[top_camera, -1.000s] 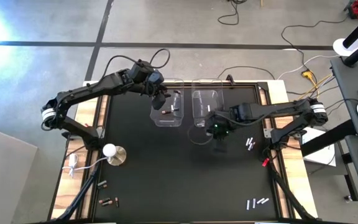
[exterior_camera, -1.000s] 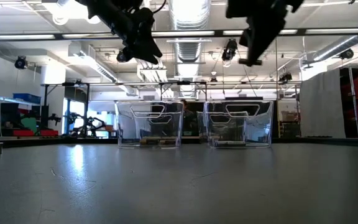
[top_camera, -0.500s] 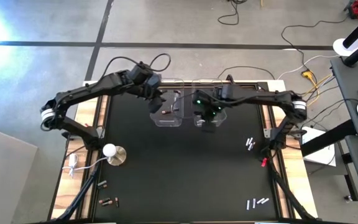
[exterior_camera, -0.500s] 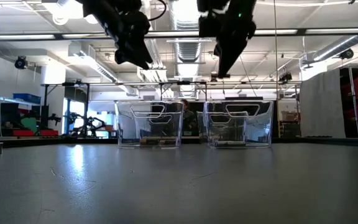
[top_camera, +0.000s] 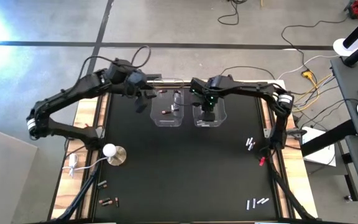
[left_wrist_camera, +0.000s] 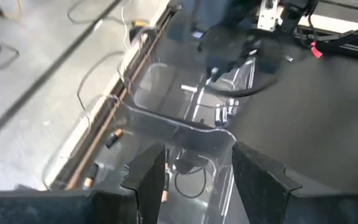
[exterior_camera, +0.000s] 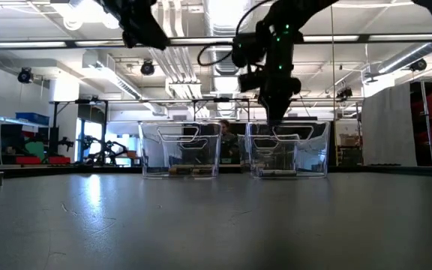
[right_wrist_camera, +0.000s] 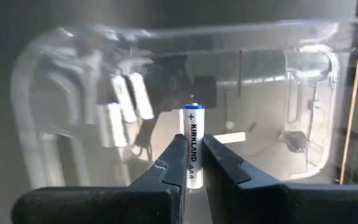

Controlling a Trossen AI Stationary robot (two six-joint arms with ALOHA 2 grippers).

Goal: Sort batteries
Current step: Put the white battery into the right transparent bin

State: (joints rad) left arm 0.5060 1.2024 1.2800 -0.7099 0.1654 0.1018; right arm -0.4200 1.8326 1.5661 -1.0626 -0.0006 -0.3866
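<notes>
A: Room first? 
B: Large open workshop behind the table, ceiling light strips (exterior_camera: 223, 41) and ducts overhead, grey floor with cables (top_camera: 303, 62) around the rig. Black tabletop (top_camera: 185, 168) had wooden side rails.

A: Next biggest things? 
B: Left arm (top_camera: 73, 96) reached in from its side, right arm (top_camera: 253, 93) stretched across from the other. Two clear bins sat side by side at the far edge: left bin (top_camera: 168, 109), right bin (top_camera: 209, 111).

A: Right gripper? 
B: Right gripper (right_wrist_camera: 193, 163) hung directly over the right bin, fingers clamped on a white battery (right_wrist_camera: 193, 144) standing upright between them, plus end away from the wrist. More white batteries lay in the bin below it.

A: Left gripper? 
B: Left gripper (left_wrist_camera: 194, 180) was raised just outside the left bin's outer side, fingers spread apart, nothing between them. Copper-dark batteries (top_camera: 166, 112) lay in that bin, ahead of it.

A: Loose ones? 
B: White loose batteries (top_camera: 257, 202) lay well in front of the right gripper, at the near right corner, a few more (top_camera: 250, 144) nearer its arm's base. Dark loose batteries (top_camera: 107, 201) lay at the near left corner, far from the left gripper.

A: Anything else? 
B: White knob (top_camera: 112, 152) on a round base, between the left arm's base and those dark ones. Small red object (top_camera: 261, 161) by the right rail.
</notes>
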